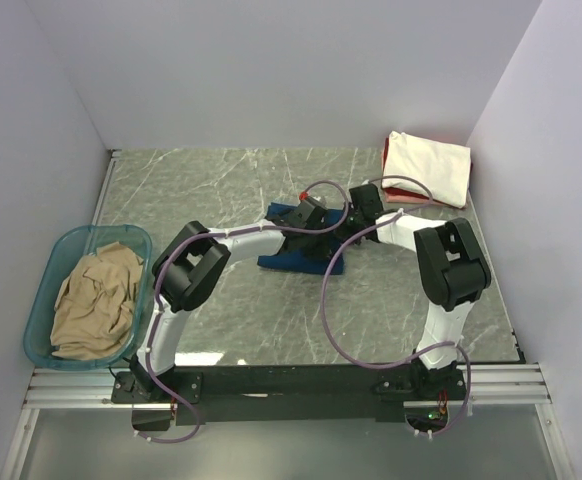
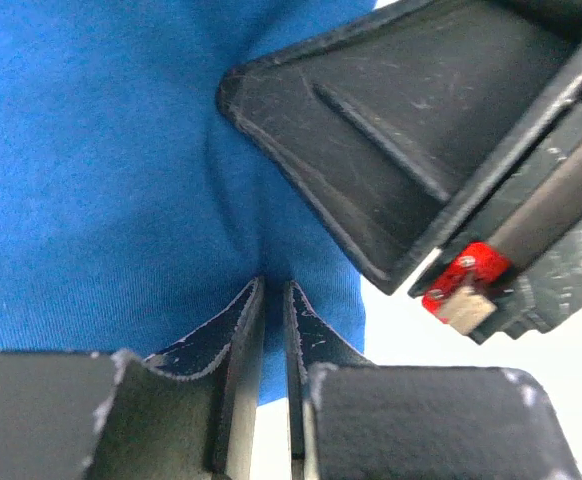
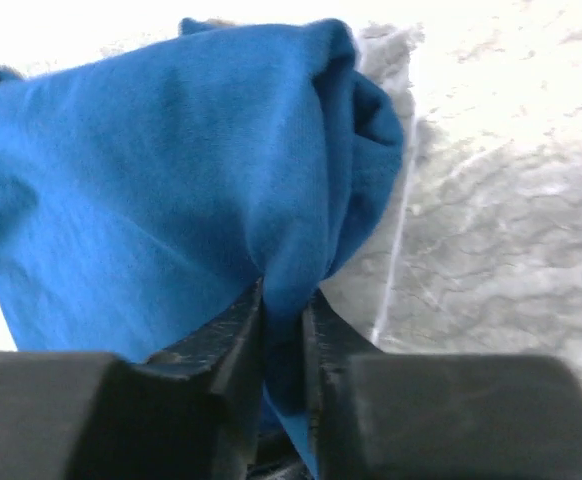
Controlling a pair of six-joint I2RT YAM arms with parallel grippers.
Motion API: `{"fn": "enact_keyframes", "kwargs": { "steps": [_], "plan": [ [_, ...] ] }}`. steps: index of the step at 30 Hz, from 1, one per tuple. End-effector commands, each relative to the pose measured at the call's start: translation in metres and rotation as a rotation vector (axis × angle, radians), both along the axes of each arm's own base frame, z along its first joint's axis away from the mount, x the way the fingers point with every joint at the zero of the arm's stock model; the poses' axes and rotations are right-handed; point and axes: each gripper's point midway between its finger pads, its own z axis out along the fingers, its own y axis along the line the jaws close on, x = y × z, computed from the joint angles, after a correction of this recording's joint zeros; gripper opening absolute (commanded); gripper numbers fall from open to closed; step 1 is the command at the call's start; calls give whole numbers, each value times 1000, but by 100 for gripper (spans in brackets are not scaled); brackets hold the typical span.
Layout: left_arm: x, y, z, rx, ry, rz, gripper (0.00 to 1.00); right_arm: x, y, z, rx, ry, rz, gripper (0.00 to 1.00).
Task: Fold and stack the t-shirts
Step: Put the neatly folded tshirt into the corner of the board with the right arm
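Observation:
The navy blue t-shirt [image 1: 293,252] lies partly folded on the table's middle. My left gripper [image 1: 309,212] is still slightly open over its cloth at the far edge; the left wrist view shows blue fabric [image 2: 121,180] at my fingers [image 2: 236,330]. My right gripper [image 1: 356,203] is close beside it, shut on a bunched fold of the same shirt [image 3: 221,170]. The right gripper's finger [image 2: 391,130] shows in the left wrist view. A folded cream t-shirt [image 1: 428,168] lies on a red one [image 1: 387,158] at the far right. A tan t-shirt [image 1: 96,300] sits crumpled in the tub.
The translucent teal tub [image 1: 66,250] stands at the left edge. White walls close in the marble table [image 1: 211,180] on three sides. Purple cables [image 1: 327,300] loop over the table's middle from both arms.

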Motion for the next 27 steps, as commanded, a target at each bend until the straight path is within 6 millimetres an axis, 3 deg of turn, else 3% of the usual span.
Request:
{"fn": "enact_keyframes", "kwargs": {
  "steps": [1,2,4,5,10,11,14,20,24,25,26,27],
  "plan": [
    [-4,-6,22,-30,-7,-10,19,-15,-5,-30,-84,89,-12,23],
    [-2,-2,31,-33,-20,-3,18,-14,-7,-28,-96,93,-13,13],
    [3,9,41,-30,-33,24,18,-11,-16,-25,-147,82,-19,3],
    [3,18,55,-41,-49,36,18,-9,-19,-19,-163,75,-23,0],
    [8,73,105,-57,-115,118,19,4,-38,7,-292,35,-34,0],
    [2,87,120,-59,-145,121,19,12,-38,19,-299,10,-37,0],
    [-12,124,140,-37,-188,145,19,26,-46,40,-375,-17,-29,0],
    [-51,187,152,20,-250,171,19,52,-55,68,-497,-55,21,0],
    [-72,213,155,59,-282,173,19,72,-65,90,-588,-94,26,0],
    [-76,218,152,70,-281,171,19,72,-73,87,-640,-65,27,0],
    [-80,222,157,69,-302,167,18,84,-72,104,-653,-102,16,0],
    [-83,226,156,82,-298,166,18,88,-76,108,-688,-107,35,0]
  ]
}}
